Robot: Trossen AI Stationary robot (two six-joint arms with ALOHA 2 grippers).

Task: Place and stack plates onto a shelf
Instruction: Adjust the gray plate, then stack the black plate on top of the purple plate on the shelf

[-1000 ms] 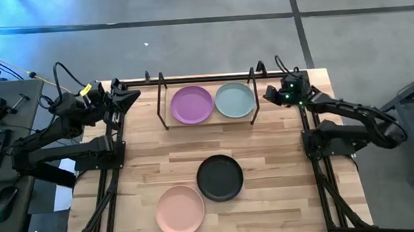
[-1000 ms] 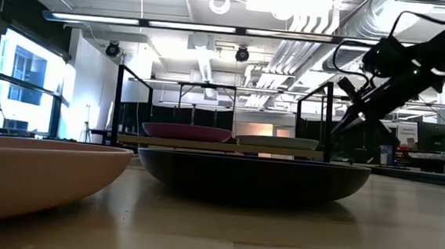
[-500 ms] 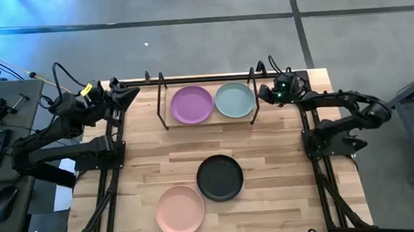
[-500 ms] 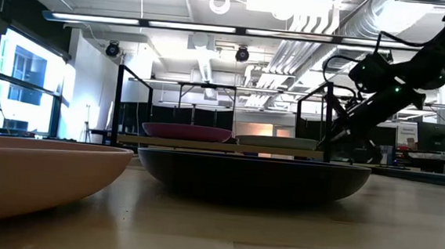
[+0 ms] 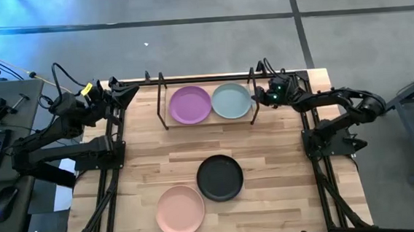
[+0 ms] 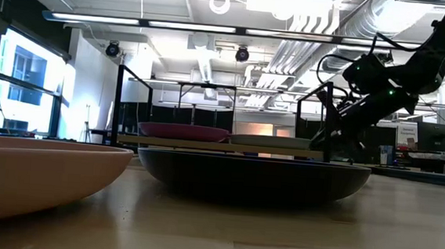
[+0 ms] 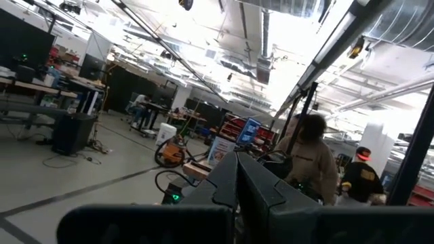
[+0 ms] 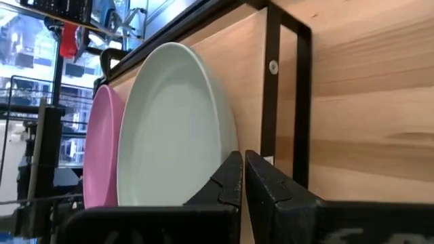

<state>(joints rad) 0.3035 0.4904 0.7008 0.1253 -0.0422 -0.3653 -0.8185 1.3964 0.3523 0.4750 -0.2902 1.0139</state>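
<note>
The right gripper (image 5: 259, 98), fingers pressed together, is touching the right edge of the blue-green plate (image 5: 232, 100), sitting beside the purple plate (image 5: 191, 105) on the shelf (image 5: 209, 121) at upper centre. The left gripper (image 5: 133, 90), jaws closed, is waiting at upper left. The black plate (image 5: 220, 178) and pink plate (image 5: 180, 210) are lying at lower centre.

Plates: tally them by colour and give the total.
Purple plate: 1, on the shelf
Pale blue-green plate: 1, on the shelf
Black plate: 1, on the table
Pale pink plate: 1, on the table
Total: 4
</note>
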